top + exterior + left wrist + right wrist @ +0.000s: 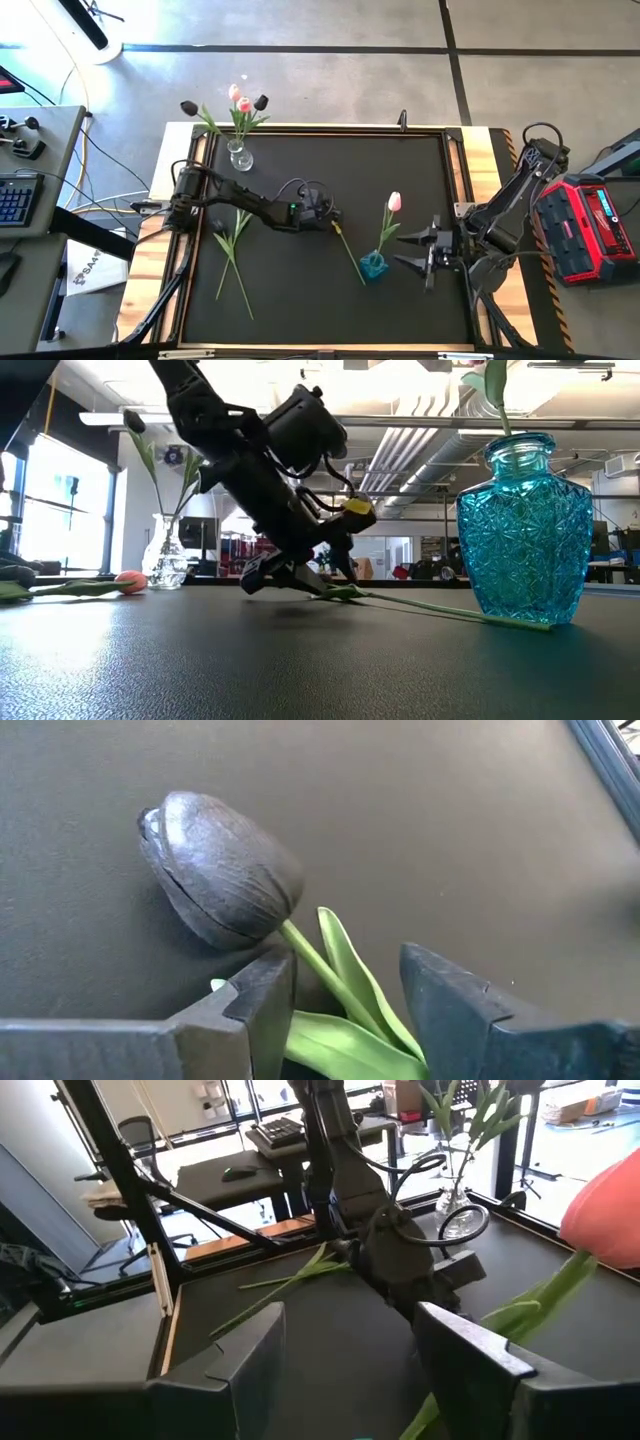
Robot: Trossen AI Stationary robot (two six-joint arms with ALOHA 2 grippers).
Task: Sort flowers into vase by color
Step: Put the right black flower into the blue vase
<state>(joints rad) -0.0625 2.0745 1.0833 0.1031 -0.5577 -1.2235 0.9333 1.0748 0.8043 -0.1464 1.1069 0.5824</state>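
So our left gripper [345, 1010] is down low on the black mat [300, 290], near the middle of the table. Its fingers [262, 1005] stand partly apart on either side of the green stem of a dark tulip [222, 868]. From the wrist camera we can't tell if they're actually pinching the stem or just straddling it. The dark head lies on the mat just past the fingertips, and the stem runs across the mat toward the blue vase [374, 265], ending right by its base.

Our right gripper [428, 250] waits at the right side of the mat, fingers wide apart and holding nothing, just beside the blue vase and pointing at it.

The blue vase is cut glass and stands upright, with one pink tulip [394, 202] in it.

Going further out, two more flowers [232, 250] lie flat on the left part of the mat, stems crossing. In the low view we can see a pink head on one of them.

At the back left corner there's a clear vase [239, 155], upright, with a bunch of tulips [240, 103] already in it, pink heads and dark heads mixed together.
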